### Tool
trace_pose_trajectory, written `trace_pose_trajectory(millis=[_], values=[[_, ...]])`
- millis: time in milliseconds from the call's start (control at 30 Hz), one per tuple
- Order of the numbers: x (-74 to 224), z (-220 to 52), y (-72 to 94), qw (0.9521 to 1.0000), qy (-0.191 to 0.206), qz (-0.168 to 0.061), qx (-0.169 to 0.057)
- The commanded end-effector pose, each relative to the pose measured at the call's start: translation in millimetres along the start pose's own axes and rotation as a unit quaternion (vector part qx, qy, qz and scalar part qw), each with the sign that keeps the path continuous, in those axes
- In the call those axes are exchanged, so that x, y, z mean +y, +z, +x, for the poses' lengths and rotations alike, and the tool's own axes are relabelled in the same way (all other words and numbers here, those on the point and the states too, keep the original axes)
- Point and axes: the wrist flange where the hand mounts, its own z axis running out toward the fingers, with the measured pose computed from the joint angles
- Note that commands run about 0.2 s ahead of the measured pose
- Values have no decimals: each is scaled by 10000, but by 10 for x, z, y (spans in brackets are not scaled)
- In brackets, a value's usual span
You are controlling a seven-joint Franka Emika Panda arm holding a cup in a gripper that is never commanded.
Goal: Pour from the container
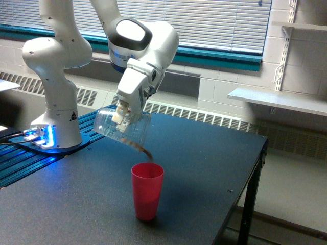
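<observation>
Above dark table [204, 168], end effector [122, 115] grips tilted container [121, 128], fingertips partly hidden, granules indistinct over pink cup [147, 190].

1. The arm [61, 56] has glossy white, rounded shells.
2. A dark grey oval panel [132, 33] sits on the bulky wrist link, above a blue band.
3. The gripper [121, 116] has a boxy white body and pale fingers.
4. The base [43, 137] glows blue; above it is a small black triangular mark.
</observation>
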Motion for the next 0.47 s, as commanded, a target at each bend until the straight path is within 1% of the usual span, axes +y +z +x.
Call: trace_pose_trajectory(millis=[33, 233, 467], values=[[-30, 26, -31, 9999, -130, -37, -2], [-29, 31, -26, 9999, -141, -40, -33], [0, 31, 16, 9999, -130, 30, -99]])
